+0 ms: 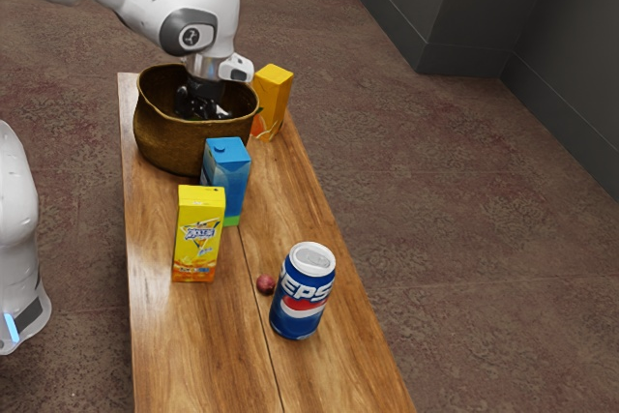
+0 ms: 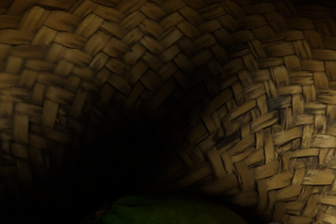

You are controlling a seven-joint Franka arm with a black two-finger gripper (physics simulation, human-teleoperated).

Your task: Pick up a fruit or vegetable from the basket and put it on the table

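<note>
At the near part of the wooden worktop (image 1: 174, 355), a blue soda can (image 1: 303, 292) is placed upright, with its top turned to the exterior camera. Just beside it, at the exterior view's left, a small dark red ball (image 1: 266, 284) is seen. Farther to that side, a yellow carton (image 1: 199, 234) is stood upright. Behind it a blue carton (image 1: 226, 176) is placed, and its lower part is partly covered by the yellow one.

Behind the blue carton, the brown woven basket (image 1: 174, 142) is set; whether they are touched by each other cannot be told. The end effector (image 1: 203, 108) is lowered inside the basket's opening, carried by the white arm (image 1: 145, 2). Whether it is open or closed cannot be told. In the wrist view, a green fruit or vegetable (image 2: 173, 211) is seen inside the basket, close to the end effector, and the woven wall is lit weakly around it. Whether it is gripped cannot be told.

By the basket's side toward the exterior view's right, an orange thing (image 1: 258, 126) is partly hidden. Near it a yellow-orange box (image 1: 275, 89) is stood. Beyond the worktop, a dark grey wall (image 1: 445, 7) is seen.
</note>
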